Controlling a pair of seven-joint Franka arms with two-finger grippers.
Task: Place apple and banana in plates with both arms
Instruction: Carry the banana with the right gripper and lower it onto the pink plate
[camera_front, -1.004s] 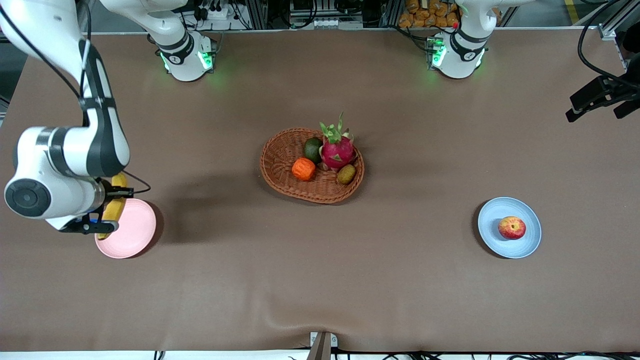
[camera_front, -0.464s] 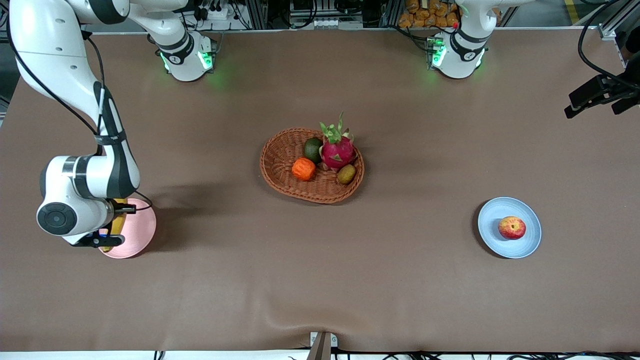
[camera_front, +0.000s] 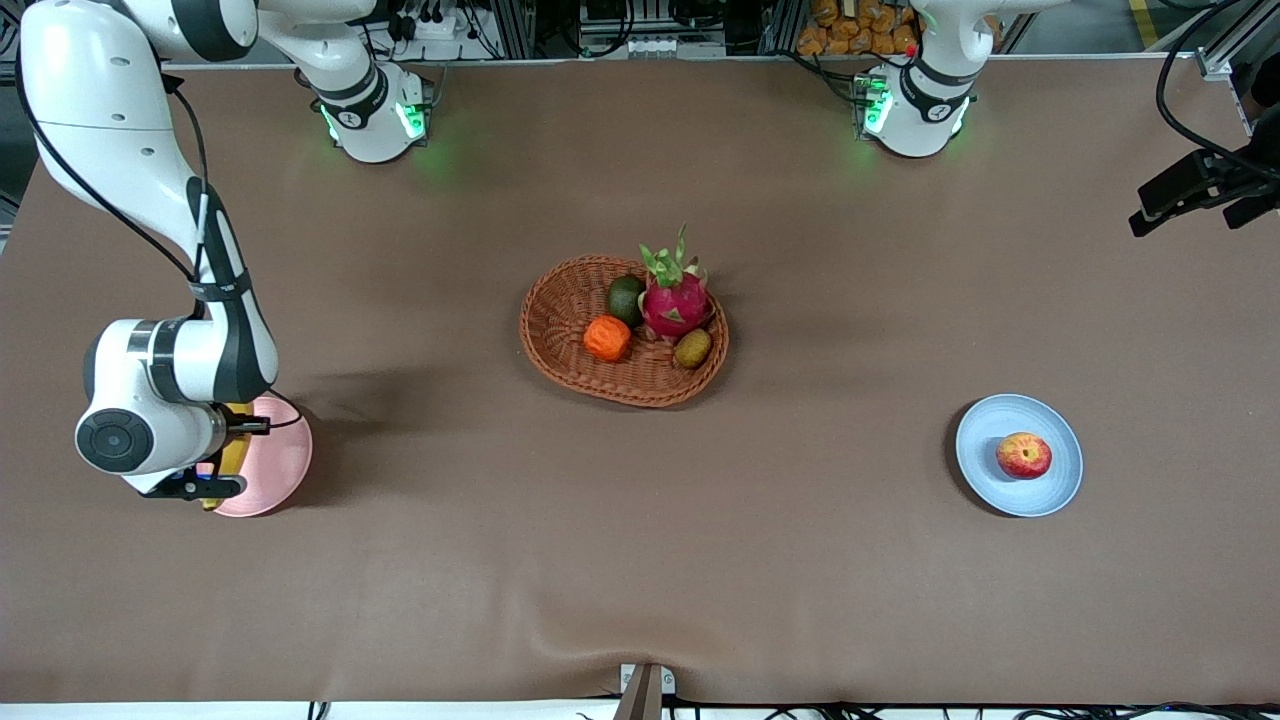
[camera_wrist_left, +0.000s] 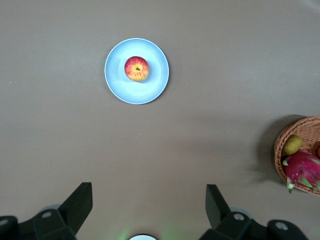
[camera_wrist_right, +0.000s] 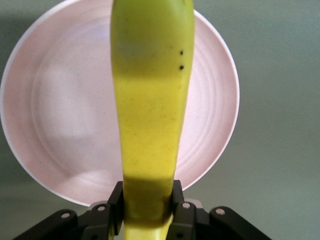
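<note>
Over pink plate (camera_wrist_right: 210, 100): right hand (camera_wrist_right: 148, 210) clamps smooth yellow banana (camera_wrist_right: 150, 115).

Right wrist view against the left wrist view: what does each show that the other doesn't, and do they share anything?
Only the right wrist view shows the right tool shut on the banana, which it holds over the pink plate.

Only the left wrist view shows the apple on the blue plate, the basket with the dragon fruit, and the left tool open above bare table.

Both share only the brown table.
</note>
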